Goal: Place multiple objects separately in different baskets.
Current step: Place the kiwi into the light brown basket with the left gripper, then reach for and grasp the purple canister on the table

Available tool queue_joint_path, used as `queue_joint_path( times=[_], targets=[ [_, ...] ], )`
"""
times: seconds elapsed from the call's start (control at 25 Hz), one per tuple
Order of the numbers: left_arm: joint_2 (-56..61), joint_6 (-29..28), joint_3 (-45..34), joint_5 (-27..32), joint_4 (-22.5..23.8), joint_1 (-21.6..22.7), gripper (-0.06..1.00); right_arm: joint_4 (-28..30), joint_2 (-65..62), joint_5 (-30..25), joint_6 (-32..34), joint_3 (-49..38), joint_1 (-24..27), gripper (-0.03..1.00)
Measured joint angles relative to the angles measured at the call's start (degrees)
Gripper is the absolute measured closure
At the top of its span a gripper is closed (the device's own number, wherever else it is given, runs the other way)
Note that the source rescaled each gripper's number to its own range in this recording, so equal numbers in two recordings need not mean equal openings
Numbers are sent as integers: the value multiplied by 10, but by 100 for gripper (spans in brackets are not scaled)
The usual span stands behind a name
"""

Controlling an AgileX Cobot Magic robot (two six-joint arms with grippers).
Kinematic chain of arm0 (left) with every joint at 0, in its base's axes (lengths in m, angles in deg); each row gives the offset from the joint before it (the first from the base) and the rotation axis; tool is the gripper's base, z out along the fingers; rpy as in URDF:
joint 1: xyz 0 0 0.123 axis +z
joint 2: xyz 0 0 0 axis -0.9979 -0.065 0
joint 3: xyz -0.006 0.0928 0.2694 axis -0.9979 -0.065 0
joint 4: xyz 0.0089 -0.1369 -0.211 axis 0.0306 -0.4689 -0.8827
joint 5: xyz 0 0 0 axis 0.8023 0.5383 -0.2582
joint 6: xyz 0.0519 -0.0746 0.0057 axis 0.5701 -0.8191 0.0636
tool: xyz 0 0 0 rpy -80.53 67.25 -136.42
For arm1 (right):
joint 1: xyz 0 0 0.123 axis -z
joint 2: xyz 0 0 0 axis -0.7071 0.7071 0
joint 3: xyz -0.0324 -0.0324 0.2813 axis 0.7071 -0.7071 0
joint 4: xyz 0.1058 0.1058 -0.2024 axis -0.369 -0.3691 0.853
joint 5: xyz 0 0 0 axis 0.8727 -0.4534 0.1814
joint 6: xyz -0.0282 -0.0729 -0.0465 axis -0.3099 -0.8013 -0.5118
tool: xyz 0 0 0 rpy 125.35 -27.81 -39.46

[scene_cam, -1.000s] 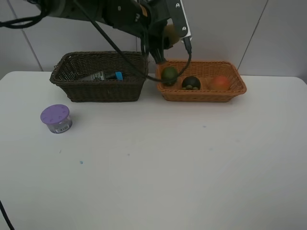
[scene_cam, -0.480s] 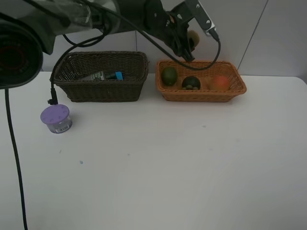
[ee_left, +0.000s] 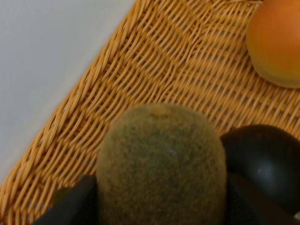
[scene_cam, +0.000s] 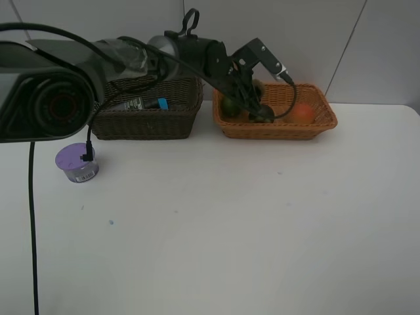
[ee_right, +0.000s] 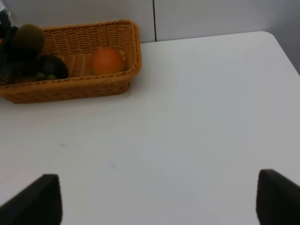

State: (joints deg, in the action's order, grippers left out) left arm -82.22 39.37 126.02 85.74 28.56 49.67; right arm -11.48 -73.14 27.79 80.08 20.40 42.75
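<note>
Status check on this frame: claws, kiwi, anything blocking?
Left claw shut on kiwi, low over tan basket. Right claw open, idle over bare table. Mangosteen right beside the kiwi.

You have a plain white counter (scene_cam: 249, 230) in front of you. Seen from the high camera, three things sit directly on it. The dark brown wicker basket (scene_cam: 147, 118) stands toward 11 o'clock, near the back edge. The orange-tan wicker basket (scene_cam: 308, 125) stands just beside it toward 1 o'clock, the two close but not touching. The purple-lidded jar (scene_cam: 77, 163) stands upright at about 9 o'clock, on its own, in front of the dark basket's left end.
</note>
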Motion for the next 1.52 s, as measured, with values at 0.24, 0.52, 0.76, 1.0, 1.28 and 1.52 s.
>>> queue_joint_path(
  times=[0.24,0.52,0.76,1.0,1.28,1.52],
  targets=[
    [0,-3,1,-7,0,0,55,0,0,0,0,0,0,-3],
    [0,-4,1,2,0,0,55,0,0,0,0,0,0,-3],
    [1,-20,1,11,-5,0,6,0,0,0,0,0,0,-3],
    [2,-21,1,27,-9,0,-5,0,0,0,0,0,0,-3],
    [16,-21,1,36,-9,0,-5,0,0,0,0,0,0,-3],
    [68,-29,1,73,-10,1,-5,0,0,0,0,0,0,-3]
  ],
)
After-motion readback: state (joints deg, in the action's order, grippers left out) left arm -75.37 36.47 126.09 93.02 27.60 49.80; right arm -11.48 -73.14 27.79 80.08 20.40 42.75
